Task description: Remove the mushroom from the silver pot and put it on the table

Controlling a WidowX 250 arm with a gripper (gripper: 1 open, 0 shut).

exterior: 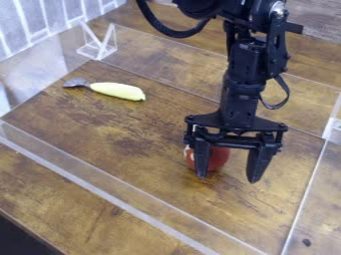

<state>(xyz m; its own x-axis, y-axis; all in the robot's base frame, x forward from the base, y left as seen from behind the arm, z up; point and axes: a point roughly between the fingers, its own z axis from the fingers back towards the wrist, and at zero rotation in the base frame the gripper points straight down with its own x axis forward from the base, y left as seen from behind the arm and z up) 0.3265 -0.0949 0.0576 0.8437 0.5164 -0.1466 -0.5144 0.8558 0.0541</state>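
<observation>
The claw point(230, 167) hangs from a black arm point(248, 70) with its tips pointing straight down at the table point(94, 139). Its two dark fingers point(201, 159) stand spread wide apart, released and clamped on nothing. The mushroom point(210, 156) lies on the wood planks directly under the claw, in the gap between the fingers and closer to the finger on the camera's left. Only part of its red-brown cap shows; the claw's crossbar and that finger cover the rest, and the white stem cannot be made out. Whether either finger touches the cap cannot be told from this view.

Taking the mushroom as the landmark: a slim yellow banana-like piece point(118, 91) lies well apart from it, toward the far left, flat on the table. A clear acrylic strip point(100, 189) runs across the planks on the near side of the mushroom, toward the camera. A small clear acrylic stand point(96, 40) sits farther off still, beyond the yellow piece at the far left.
</observation>
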